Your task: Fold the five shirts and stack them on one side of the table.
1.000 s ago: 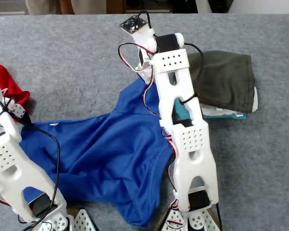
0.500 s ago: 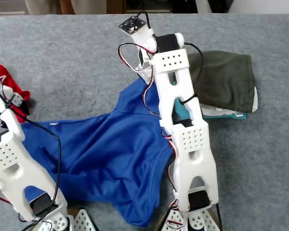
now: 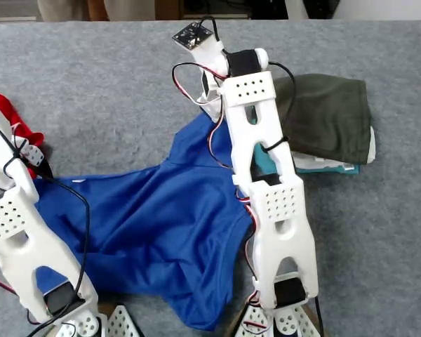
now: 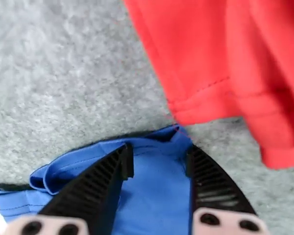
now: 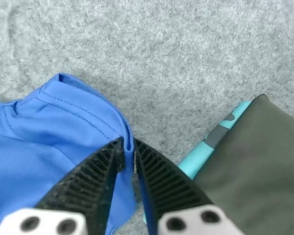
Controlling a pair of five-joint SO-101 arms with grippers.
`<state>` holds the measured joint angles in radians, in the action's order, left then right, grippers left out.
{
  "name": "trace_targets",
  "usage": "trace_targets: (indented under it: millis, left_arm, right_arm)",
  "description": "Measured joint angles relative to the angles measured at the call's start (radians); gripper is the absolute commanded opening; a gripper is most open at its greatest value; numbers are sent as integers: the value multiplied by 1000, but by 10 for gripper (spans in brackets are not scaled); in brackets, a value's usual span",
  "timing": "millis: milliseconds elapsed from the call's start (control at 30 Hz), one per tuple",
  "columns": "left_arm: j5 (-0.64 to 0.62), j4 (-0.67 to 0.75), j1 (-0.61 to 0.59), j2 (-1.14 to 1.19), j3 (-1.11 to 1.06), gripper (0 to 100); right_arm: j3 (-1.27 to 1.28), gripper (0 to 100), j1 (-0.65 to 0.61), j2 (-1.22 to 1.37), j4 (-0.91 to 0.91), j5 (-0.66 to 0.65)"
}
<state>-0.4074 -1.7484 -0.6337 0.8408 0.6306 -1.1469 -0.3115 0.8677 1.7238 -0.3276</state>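
One blue shirt (image 3: pixel 147 225), one red shirt (image 3: pixel 7 112), one stack (image 3: pixel 330 119)

Shirts: one spread, one bunched, three stacked.
Blue shirt (image 3: pixel 161 232) rumpled, near centre; red shirt (image 3: pixel 7 119) bunched at left edge; folded olive shirt (image 3: pixel 330 116) atop teal shirt (image 3: pixel 263 160) and white shirt (image 3: pixel 323 166), right.

The blue shirt (image 3: pixel 154 225) is smooth, faintly sheeny knit cloth; the red shirt (image 4: pixel 225 58) and green shirt (image 5: pixel 250 161) look matt. The grey surface (image 3: pixel 98 84) is rough, felt-like. The left hand (image 4: pixel 157 156) and right hand (image 5: pixel 128 147) are white plastic with black ribbed finger pads.
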Motion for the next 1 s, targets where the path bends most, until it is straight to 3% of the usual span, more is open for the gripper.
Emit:
trace_targets:
  millis: [267,467,767,1000]
  left_arm:
    - [-32,-3,2,40,54,181]
    - [-35,-2,9,72,98,16]
    - [-38,0,12,83,132,19]
    - [-6,0,6,-25,160,19]
  right_arm:
    - [0,2,0,0,0,0]
    - [0,2,0,0,0,0]
    - [-11,2,0,0,5,0]
    - [-207,2,0,-43,43,0]
